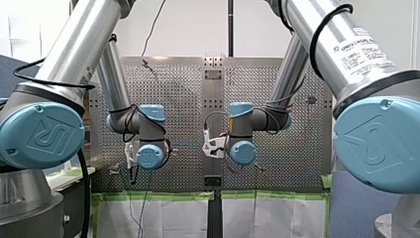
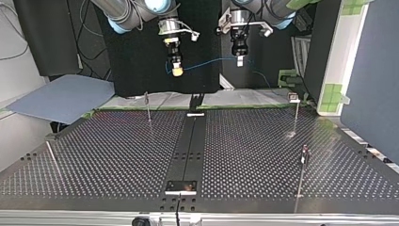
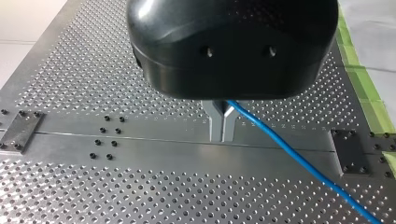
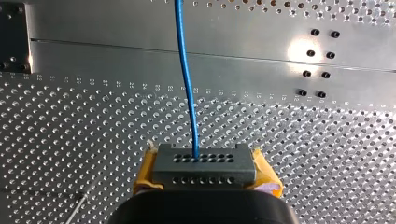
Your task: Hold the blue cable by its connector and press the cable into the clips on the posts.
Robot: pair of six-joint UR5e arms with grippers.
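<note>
A thin blue cable (image 2: 207, 62) hangs stretched between my two grippers, high above the perforated table (image 2: 117, 155). In the right wrist view, yellow pads (image 4: 145, 173) clamp a dark grey connector (image 4: 204, 165) with rows of holes, and the blue cable (image 4: 186, 74) leaves it forwards. My right gripper (image 2: 177, 71) is at the top view's left. My left gripper (image 2: 239, 61) is at that view's right. Its metal fingers (image 3: 215, 122) are shut on the blue cable (image 3: 280, 142), which trails away beside them. Thin posts with clips stand on the table (image 2: 148, 107) (image 2: 296, 115) (image 2: 302, 172).
A dark centre strip (image 2: 188, 146) runs across the table, with a small plate (image 2: 180, 186) near the top view's front edge. A slanted rod (image 2: 52, 157) stands at that view's left. Green tape (image 1: 158, 196) lines the table's edge in the front view.
</note>
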